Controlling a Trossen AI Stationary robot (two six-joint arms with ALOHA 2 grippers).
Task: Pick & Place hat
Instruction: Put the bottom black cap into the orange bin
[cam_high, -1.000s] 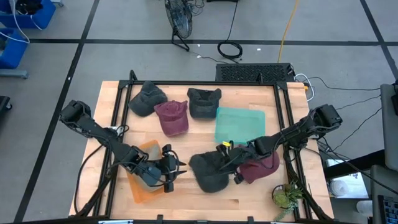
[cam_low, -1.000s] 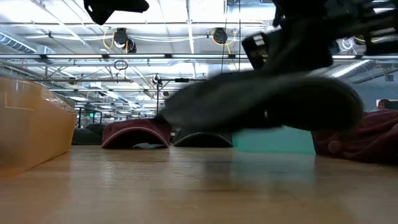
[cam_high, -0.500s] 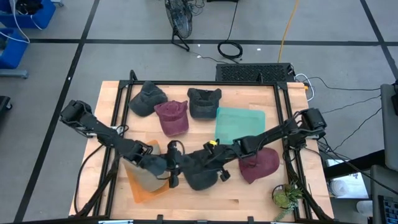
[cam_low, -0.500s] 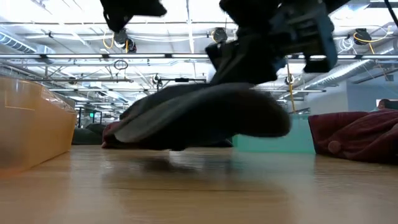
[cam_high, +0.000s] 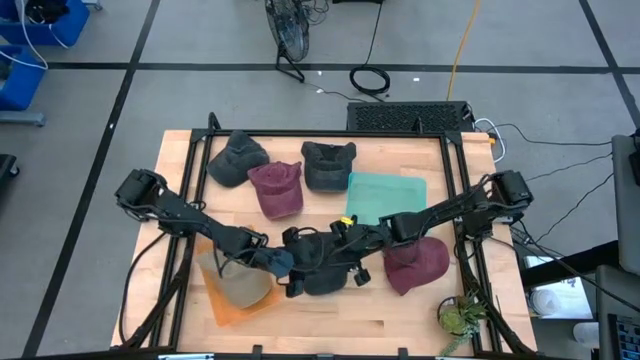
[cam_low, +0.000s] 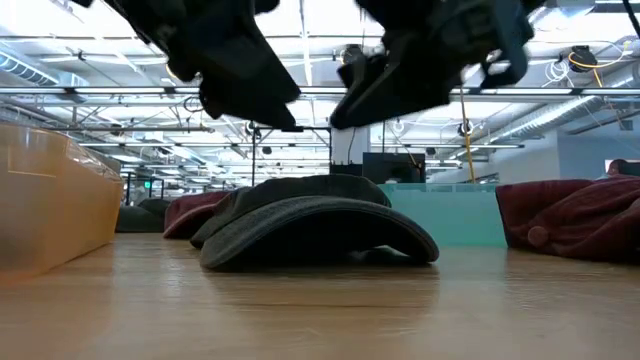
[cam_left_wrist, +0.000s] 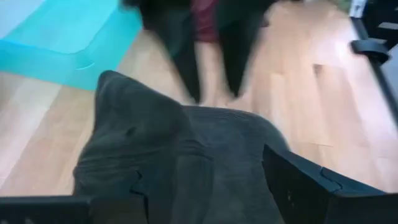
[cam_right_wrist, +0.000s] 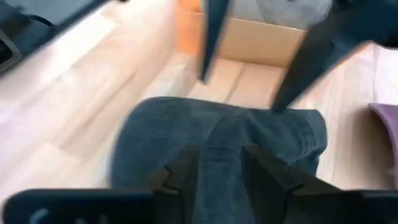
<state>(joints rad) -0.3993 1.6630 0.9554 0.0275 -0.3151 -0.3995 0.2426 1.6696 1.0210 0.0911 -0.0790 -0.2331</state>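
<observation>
The dark grey hat (cam_high: 322, 268) lies flat on the bench (cam_high: 400, 318), low and centre in the high view, between the orange bin (cam_high: 236, 288) at lower left and the maroon hat (cam_high: 415, 264) at lower right. In the low view it rests brim-down with nothing gripping it. The left gripper (cam_high: 285, 266) hangs at its left edge and the right gripper (cam_high: 345, 250) just above its upper right; both wrist views show jaws released, straddling the crown without closing on cloth. To carry the hat to the bin, one gripper probably needs to descend squarely and pinch a raised fold of the crown. Lift clear of the bin wall before crossing. The teal tray (cam_high: 386, 199) stands close behind the hat.
</observation>
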